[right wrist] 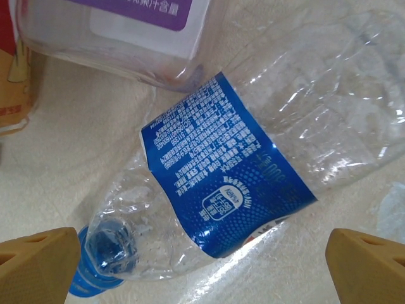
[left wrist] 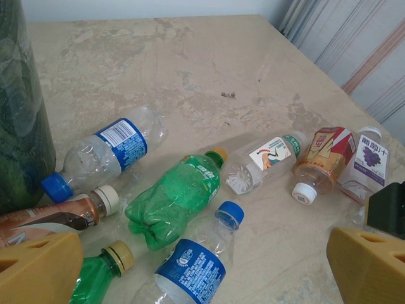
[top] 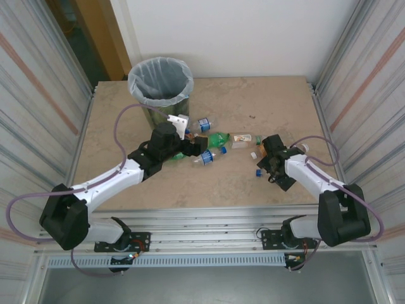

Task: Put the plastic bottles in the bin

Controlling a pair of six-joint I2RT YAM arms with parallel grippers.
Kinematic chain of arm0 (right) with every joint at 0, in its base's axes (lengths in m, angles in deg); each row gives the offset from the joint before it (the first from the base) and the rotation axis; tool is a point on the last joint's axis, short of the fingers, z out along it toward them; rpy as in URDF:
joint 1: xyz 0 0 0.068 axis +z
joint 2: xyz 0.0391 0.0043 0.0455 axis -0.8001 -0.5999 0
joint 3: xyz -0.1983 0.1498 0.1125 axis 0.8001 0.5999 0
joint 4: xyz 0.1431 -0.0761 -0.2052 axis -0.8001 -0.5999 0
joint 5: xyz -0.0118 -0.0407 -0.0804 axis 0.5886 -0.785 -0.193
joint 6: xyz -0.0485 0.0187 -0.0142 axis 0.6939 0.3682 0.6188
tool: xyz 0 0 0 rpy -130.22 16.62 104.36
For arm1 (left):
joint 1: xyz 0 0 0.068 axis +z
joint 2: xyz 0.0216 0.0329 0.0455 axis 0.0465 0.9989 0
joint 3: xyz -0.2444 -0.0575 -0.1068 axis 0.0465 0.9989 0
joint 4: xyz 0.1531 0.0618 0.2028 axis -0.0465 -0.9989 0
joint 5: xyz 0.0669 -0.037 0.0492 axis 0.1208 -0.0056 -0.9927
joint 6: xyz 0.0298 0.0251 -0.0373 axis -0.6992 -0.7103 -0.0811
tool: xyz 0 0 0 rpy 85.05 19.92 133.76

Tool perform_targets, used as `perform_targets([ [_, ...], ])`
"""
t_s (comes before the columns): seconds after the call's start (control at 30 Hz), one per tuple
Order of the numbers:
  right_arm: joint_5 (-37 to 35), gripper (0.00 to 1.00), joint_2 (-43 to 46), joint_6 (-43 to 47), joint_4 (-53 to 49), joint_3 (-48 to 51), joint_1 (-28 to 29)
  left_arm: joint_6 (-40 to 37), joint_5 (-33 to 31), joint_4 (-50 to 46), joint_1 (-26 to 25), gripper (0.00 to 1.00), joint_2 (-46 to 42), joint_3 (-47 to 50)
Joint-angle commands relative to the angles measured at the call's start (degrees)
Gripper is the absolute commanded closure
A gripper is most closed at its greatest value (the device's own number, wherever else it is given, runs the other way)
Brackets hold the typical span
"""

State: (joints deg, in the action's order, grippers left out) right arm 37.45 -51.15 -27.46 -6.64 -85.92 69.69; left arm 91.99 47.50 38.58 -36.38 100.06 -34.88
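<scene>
Several plastic bottles lie scattered on the table right of the bin (top: 160, 79), a dark cylinder with a pale liner. My left gripper (top: 193, 151) hangs open over them. Under it lie a clear blue-labelled bottle (left wrist: 196, 266), a crushed green bottle (left wrist: 174, 199), another clear blue-labelled one (left wrist: 120, 149), a brown one (left wrist: 57, 218) and a green one with a tan cap (left wrist: 101, 269). My right gripper (top: 267, 161) is open and low over a crushed clear bottle with a blue label (right wrist: 240, 171), with one yellow fingertip (right wrist: 35, 263) on each side of it.
Farther right lie a white-labelled clear bottle (left wrist: 266, 161), an orange red-labelled one (left wrist: 323, 158) and a purple-labelled one (left wrist: 367, 161). The bin's dark wall (left wrist: 22, 126) stands close on the left. Corrugated walls flank the table (top: 266, 101), whose far half is bare.
</scene>
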Motion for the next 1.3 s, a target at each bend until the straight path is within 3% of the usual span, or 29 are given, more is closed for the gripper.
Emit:
perform_targets([
  [0.0, -0.37, 0.02, -1.53, -1.93, 0.9, -0.96, 0.36, 0.73, 0.16, -0.51, -0.33, 0.01, 0.37, -1.58],
  [0.8, 0.62, 0.01, -3.41, -1.22, 9.33, 3.8, -3.71, 1.96, 1.76, -1.0, -0.68, 0.01, 0.65, -0.84],
  [1.27, 2.64, 0.15, -3.69, -1.39, 13.25, 7.51, -3.98, 2.38, 1.46, -0.94, -1.0, 0.01, 0.56, -0.57],
])
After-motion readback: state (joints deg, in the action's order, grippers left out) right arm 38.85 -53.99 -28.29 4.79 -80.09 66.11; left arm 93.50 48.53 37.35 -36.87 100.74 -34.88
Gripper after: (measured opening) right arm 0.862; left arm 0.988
